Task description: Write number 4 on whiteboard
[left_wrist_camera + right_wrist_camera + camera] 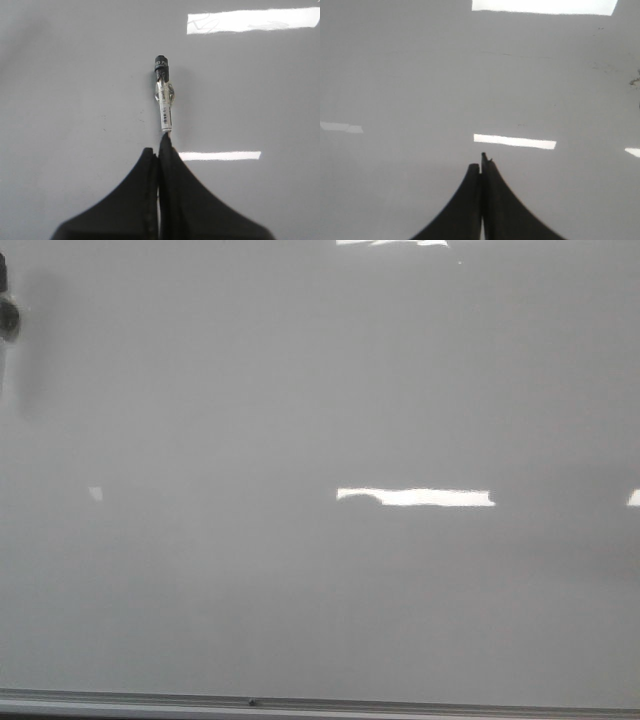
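The whiteboard (320, 420) is glossy pale grey and fills every view; its silver frame edge (320, 704) runs along the bottom of the front view. No drawn 4 shows anywhere on it. My left gripper (157, 148) is shut and empty below a marker (163, 95) with a clear barrel and a black end that points up. The marker also shows at the far left edge of the front view (7, 318), with a soft shadow beside it. My right gripper (481, 163) is shut and empty over bare board (420, 75).
Bright white light reflections lie on the board (415, 497). Faint dark smudges mark the board in the right wrist view (635, 80).
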Controlling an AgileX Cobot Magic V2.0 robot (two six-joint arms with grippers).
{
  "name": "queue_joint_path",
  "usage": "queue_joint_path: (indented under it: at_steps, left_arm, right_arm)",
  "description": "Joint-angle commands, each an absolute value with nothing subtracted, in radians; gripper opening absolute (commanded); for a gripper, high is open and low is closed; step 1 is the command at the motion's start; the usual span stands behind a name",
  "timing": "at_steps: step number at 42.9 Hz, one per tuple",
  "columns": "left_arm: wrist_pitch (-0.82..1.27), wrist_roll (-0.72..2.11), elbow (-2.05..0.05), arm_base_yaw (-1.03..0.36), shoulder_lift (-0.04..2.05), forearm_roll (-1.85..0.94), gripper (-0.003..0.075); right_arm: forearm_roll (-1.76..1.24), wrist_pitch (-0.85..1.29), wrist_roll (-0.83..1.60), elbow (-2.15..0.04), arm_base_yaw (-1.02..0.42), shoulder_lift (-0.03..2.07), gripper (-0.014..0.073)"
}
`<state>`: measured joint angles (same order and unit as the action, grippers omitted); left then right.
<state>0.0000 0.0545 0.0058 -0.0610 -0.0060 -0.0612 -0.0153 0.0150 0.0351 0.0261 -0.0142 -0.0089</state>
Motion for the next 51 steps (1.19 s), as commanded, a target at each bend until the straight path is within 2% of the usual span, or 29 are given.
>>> queue_joint_path:
  at_steps: [1,36,42,46,51]
  left_arm:
    - [-0.085,0.049,0.011,-0.060,-0.021,-0.071,-0.0020]
    - [-0.085,0.049,0.011,-0.060,-0.021,-0.071,-0.0020]
    - [-0.174,0.049,0.011,-0.060,-0.021,-0.071,-0.0020]
    - [-0.225,0.049,-0.011,-0.060,-0.021,-0.071,-0.0020]
    - [-0.190,0.049,-0.093,-0.060,-0.019,-0.071,-0.0020]
  right_arm:
    - [-0.020,-0.069,0.035,0.011,-0.014,-0.029,-0.0069]
    - [-0.020,-0.071,0.035,0.011,-0.014,-0.029,-0.0069]
    - [-0.020,-0.142,0.035,0.011,-0.014,-0.029,-0.0069]
    - [-0.020,-0.153,0.035,-0.019,-0.015,-0.029,-0.0069]
    - [-0.020,-0.065,0.035,-0.105,-0.015,-0.029,-0.0069]
